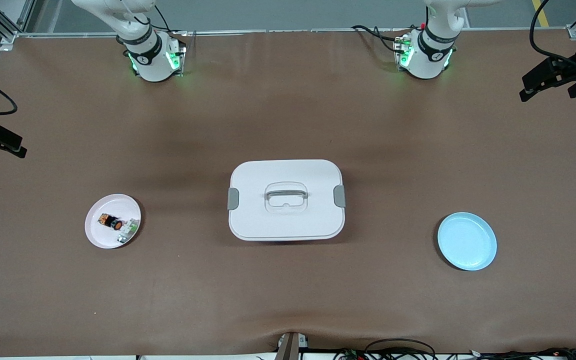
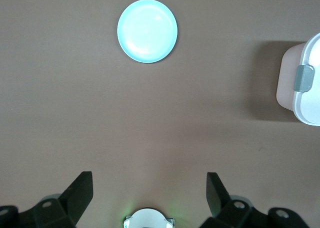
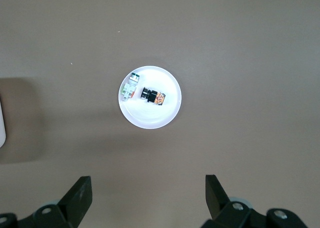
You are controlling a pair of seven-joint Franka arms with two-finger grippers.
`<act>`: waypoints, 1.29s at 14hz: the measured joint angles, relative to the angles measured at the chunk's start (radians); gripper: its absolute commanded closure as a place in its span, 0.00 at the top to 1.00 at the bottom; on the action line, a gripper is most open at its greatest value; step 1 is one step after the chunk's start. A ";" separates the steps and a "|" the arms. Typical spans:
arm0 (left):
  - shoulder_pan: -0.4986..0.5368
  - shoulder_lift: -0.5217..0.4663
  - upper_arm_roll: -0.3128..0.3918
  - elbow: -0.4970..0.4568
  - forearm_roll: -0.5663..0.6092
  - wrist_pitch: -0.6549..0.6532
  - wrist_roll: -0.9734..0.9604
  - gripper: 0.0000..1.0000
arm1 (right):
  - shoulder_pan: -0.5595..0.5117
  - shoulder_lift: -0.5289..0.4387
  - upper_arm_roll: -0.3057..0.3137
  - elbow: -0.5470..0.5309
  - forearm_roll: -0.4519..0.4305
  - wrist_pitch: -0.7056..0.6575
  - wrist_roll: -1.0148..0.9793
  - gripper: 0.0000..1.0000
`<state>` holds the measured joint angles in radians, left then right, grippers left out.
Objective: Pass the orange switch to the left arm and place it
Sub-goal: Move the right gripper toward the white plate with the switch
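The orange switch (image 1: 110,221) lies on its side in a small pink plate (image 1: 99,236) toward the right arm's end of the table. It also shows in the right wrist view (image 3: 152,96) on that plate (image 3: 150,119). The white box (image 1: 286,200) stands lidded at the table's middle; its latched end shows in the left wrist view (image 2: 305,82). My right gripper (image 3: 148,183) is open and empty, high over bare table near the pink plate. My left gripper (image 2: 149,180) is open and empty, high over bare table near its own base (image 2: 148,219). Both grippers show in the front view.
A small white-and-green part (image 1: 127,231) lies beside the switch in the pink plate. An empty light blue plate (image 1: 467,241) sits toward the left arm's end. My black grippers (image 1: 558,75) reach in at both table ends. Cables lie along the table's front edge.
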<state>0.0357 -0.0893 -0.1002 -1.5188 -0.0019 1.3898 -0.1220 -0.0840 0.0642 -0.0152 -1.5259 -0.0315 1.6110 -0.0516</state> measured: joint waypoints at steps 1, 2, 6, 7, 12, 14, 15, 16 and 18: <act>0.000 0.000 0.000 0.000 0.000 0.000 0.000 1.00 | 0.000 0.000 0.000 0.000 0.000 0.000 0.000 1.00; 0.000 0.000 0.000 0.000 0.000 0.000 0.000 1.00 | 0.000 0.000 0.000 0.000 0.000 0.000 0.000 1.00; 0.000 0.001 0.000 0.000 0.000 0.000 0.000 1.00 | 0.000 0.000 0.000 0.000 0.000 0.000 0.001 1.00; 0.000 0.001 0.000 0.000 0.000 0.000 0.000 1.00 | 0.000 0.000 -0.001 0.000 0.000 0.000 0.001 1.00; 0.000 0.035 0.000 0.002 0.000 0.001 0.000 1.00 | -0.001 0.000 -0.002 0.000 0.000 0.000 0.001 1.00; 0.000 0.052 0.000 0.006 0.000 0.002 0.000 1.00 | -0.001 0.000 -0.002 0.000 0.000 0.000 0.001 1.00; 0.000 0.059 0.000 0.007 0.000 0.002 0.000 1.00 | -0.001 0.001 -0.002 0.000 0.000 0.000 0.001 1.00; 0.000 0.067 0.000 0.008 0.000 0.003 0.000 1.00 | -0.001 0.004 -0.003 0.000 0.000 0.000 0.001 1.00; 0.002 0.079 0.000 0.010 0.001 0.009 -0.001 1.00 | -0.001 0.027 -0.003 0.000 0.000 0.002 0.001 1.00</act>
<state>0.0376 -0.0106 -0.0999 -1.5086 -0.0008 1.3988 -0.1230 -0.0855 0.0910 -0.0178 -1.5264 -0.0316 1.6133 -0.0508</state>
